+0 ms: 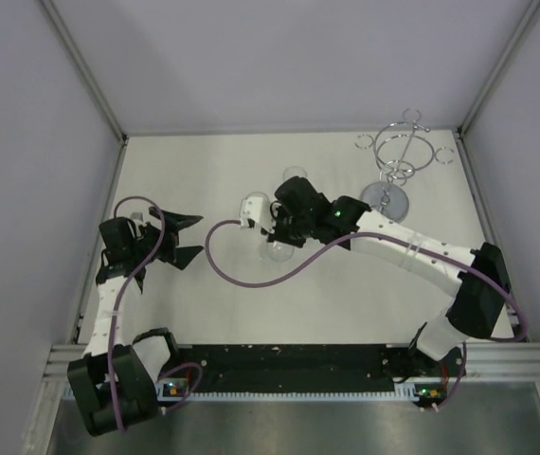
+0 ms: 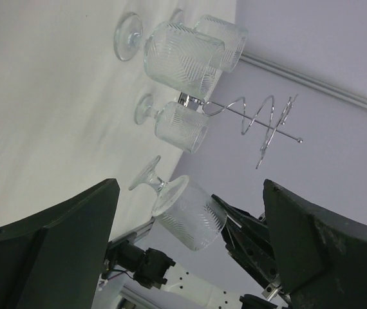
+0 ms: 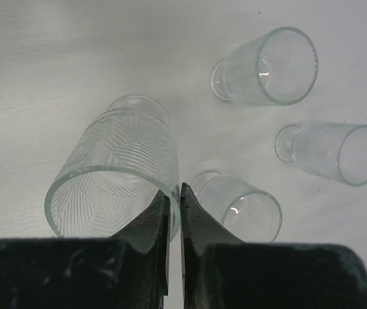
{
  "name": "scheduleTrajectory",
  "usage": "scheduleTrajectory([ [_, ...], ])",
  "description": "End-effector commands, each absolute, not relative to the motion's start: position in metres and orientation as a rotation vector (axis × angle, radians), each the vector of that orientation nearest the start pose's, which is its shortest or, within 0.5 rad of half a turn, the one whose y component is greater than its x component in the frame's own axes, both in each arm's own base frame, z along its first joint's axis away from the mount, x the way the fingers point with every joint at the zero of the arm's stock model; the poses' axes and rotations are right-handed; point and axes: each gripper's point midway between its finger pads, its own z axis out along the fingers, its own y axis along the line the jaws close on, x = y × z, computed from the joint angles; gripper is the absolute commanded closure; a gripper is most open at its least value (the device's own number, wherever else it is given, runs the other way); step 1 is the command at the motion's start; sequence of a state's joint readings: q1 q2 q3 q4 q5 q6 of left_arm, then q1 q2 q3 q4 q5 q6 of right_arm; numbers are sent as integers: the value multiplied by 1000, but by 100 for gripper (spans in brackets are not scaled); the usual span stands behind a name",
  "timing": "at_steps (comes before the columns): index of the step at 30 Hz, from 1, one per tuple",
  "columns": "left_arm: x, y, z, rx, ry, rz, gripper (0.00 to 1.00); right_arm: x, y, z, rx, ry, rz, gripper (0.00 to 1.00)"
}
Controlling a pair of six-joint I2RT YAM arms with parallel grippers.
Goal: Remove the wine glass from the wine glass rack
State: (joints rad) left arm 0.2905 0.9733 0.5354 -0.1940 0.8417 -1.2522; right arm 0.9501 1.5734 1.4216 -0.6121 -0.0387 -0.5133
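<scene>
While R jaws clamp wine glass (image 3: 116, 168) rim, L jaws wide apart; rack (image 1: 387, 198) well apart.

Operator: Any legible text, labels, brands, numbers or signs?
Technician: None legible in any view. The wine glass (image 3: 116, 167), at 9 o'clock in the right wrist view, bears an engraved line pattern only, no characters.

The left arm (image 1: 102, 318) and right arm (image 1: 420, 256) share one build: white tubular links between chunky black joint housings, each trailed by a looping purple cable (image 1: 251, 280). A green light (image 1: 337, 214) glows on the right arm's black wrist block. The fingers (image 3: 151, 225) are matte black wedges, faintly scuffed and speckled.
</scene>
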Motion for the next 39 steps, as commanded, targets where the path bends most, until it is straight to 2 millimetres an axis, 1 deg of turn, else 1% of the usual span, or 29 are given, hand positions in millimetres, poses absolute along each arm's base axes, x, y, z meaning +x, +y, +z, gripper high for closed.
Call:
scheduleTrajectory([
  [1, 282, -73, 189, -1001, 1967, -1337, 2, 255, 330, 207, -1709, 1625, 233, 100],
  [3, 282, -73, 192, -972, 1973, -1316, 2, 259, 330, 200, -1732, 1622, 217, 100],
  [5, 283, -75, 201, -888, 1951, -1336, 2, 260, 330, 193, -1754, 1625, 209, 100],
  [9, 282, -76, 205, -862, 1951, -1338, 2, 263, 332, 177, -1807, 1636, 191, 100],
  [15, 281, -78, 207, -845, 1954, -1346, 2, 265, 341, 163, -1835, 1659, 216, 100],
  [16, 281, -77, 207, -844, 1953, -1343, 2, 267, 342, 161, -1832, 1664, 216, 99],
  [17, 281, -77, 207, -844, 1956, -1341, 2, 267, 342, 159, -1835, 1673, 216, 90],
  [19, 280, -77, 208, -844, 1965, -1328, 2, 269, 343, 157, -1821, 1688, 211, 64],
  [21, 280, -76, 209, -838, 1968, -1321, 2, 269, 343, 160, -1804, 1696, 214, 47],
  [22, 280, -76, 209, -838, 1967, -1318, 2, 268, 342, 163, -1792, 1703, 216, 43],
  [24, 281, -75, 210, -835, 1970, -1310, 2, 270, 341, 172, -1746, 1718, 212, 31],
  [25, 282, -74, 211, -826, 1970, -1297, 2, 272, 340, 180, -1712, 1724, 204, 26],
  [26, 283, -73, 212, -812, 1976, -1276, 2, 273, 339, 191, -1670, 1725, 203, 19],
  [28, 285, -68, 214, -772, 1990, -1203, 2, 275, 334, 214, -1574, 1735, 200, 9],
  [29, 286, -65, 217, -720, 1996, -1156, 2, 276, 330, 226, -1511, 1747, 188, 1],
  [30, 289, -60, 218, -700, 2002, -1103, 2, 277, 325, 236, -1448, 1768, 187, 1],
  [32, 293, -53, 228, -635, 2005, -1021, 2, 278, 314, 258, -1318, 1796, 169, 1],
  [34, 297, -47, 237, -559, 2005, -943, 2, 287, 297, 273, -1139, 1852, 104, 1],
  [35, 301, -42, 246, -505, 1999, -890, 2, 291, 288, 280, -1076, 1860, 60, 1],
  [39, 306, -21, 259, -341, 2007, -666, 2, 292, 254, 306, -945, 1835, -36, 1],
])
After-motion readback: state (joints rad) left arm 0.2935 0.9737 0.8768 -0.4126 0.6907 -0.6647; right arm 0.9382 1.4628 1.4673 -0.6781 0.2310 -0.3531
